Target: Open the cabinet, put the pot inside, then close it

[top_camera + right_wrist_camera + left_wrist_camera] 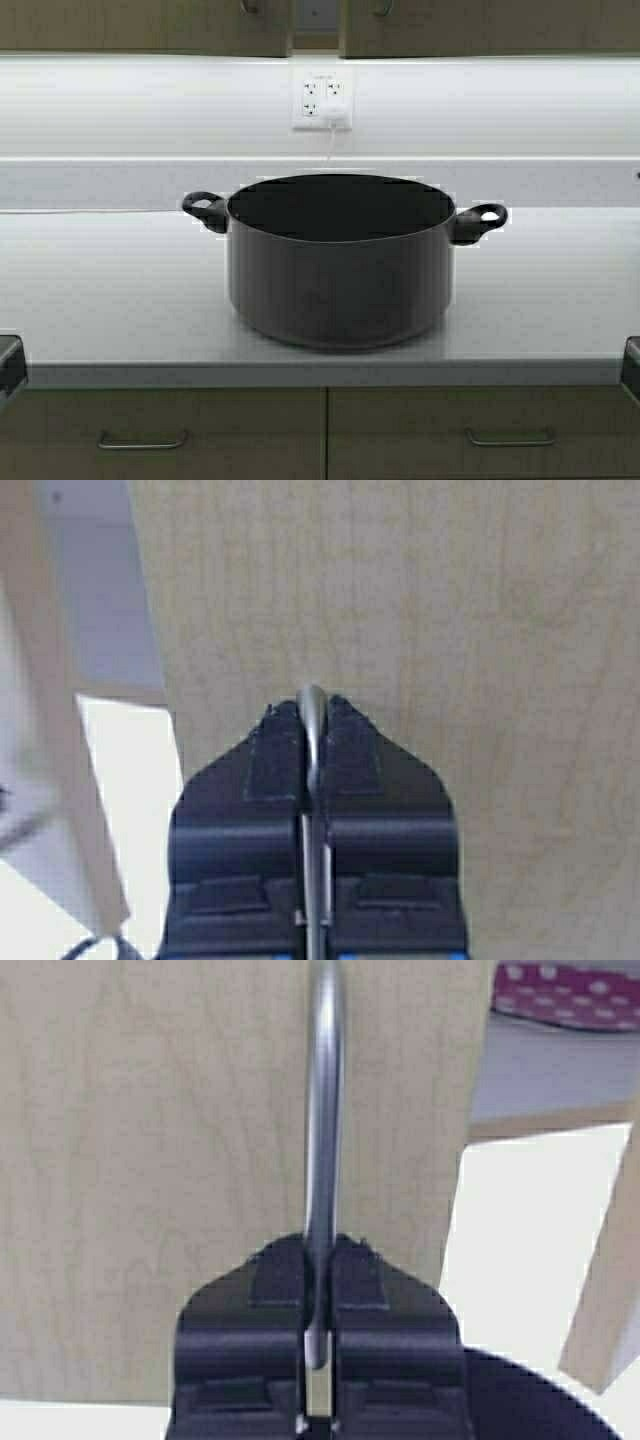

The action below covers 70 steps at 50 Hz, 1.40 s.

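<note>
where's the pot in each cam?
High view: the pot stands mid-frame on the counter, under the cabinet.
Left wrist view: only its dark rim shows, beyond the left gripper.
Right wrist view: just its handle shows, at the bottom left edge.
Shared landmark: the cabinet's tan doors.

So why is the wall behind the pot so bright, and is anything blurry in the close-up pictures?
High view: a light strip under the cabinet washes out the backsplash; the pot interior reads flat black. Left wrist view: handle glints, all soft. Right wrist view: the edge area beside the door is smeared.
</note>
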Motion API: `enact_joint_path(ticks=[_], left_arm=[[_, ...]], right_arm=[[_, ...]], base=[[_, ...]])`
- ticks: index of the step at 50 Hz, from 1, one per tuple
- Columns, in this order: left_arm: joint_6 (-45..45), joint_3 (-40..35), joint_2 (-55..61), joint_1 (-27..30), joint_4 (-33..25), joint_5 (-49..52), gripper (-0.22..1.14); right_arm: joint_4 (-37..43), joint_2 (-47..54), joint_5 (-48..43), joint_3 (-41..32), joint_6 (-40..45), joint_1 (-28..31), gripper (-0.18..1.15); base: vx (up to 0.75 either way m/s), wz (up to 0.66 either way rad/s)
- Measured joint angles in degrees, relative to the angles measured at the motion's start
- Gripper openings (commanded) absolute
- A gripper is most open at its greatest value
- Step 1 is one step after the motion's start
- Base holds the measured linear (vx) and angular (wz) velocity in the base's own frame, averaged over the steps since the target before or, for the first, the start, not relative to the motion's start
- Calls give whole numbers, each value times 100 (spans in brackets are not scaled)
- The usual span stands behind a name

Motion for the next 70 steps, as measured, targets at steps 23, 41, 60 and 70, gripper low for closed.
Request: enact_joint_path(ticks=[23,41,60,70], left_arm=[[-26,422,-765,765,457,1046,3],[-35,519,-1020,1160,448,1345,4],[0,817,-1705,1573,598,2215,107],[44,1063,-2426,1529,668,3032,74]], right_arm=[[-536,-879,1441,492,-44,-1301,6],[-791,-1169,1819,729,-44,-2030,9],[-932,-1573,2813,844,483,-2145,104],[-1046,-2268,4403,1090,606,-2171,81]], base=[[-16,5],[-11,4],[-4,-8],[-1,1]])
